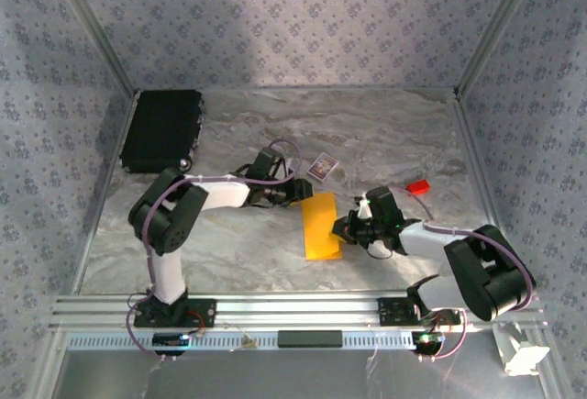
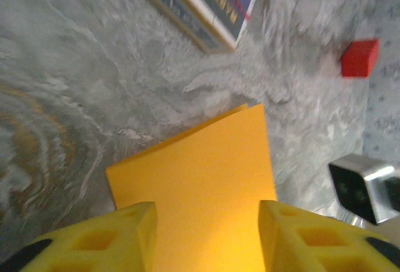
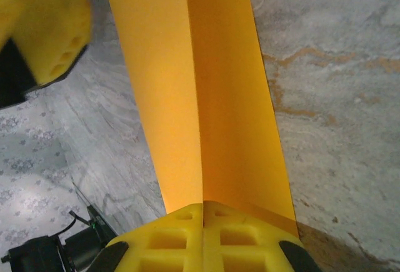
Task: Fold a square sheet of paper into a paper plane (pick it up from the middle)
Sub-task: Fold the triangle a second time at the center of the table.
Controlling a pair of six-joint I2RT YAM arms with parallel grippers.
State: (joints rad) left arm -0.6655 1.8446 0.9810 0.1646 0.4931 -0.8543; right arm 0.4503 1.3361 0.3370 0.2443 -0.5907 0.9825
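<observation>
Orange-yellow and doubled into 1 long strip, the square sheet of paper (image 1: 323,225) lies on the marble table (image 1: 394,133), stretched between the 2 claws. The right gripper (image 3: 203,212) is clenched on the strip's near end: its yellow fingers meet with no gap, and the paper (image 3: 200,84) runs straight out ahead of them with a crease down its middle. That pinch likely serves to anchor the fold line so the layers cannot slide.

The left gripper (image 2: 207,216) stands released, its 2 fingers apart either side of the strip's other end (image 2: 200,159), which lies just ahead of and between them. It seems to hover over the paper rather than press it, though the wrist view is too close to be sure. Ahead of this claw, beyond the paper's edge, sit the patterned card (image 2: 212,3) and, off to its right, the red block (image 2: 359,57), both apart from the sheet.

No pointed nose is folded yet.
</observation>
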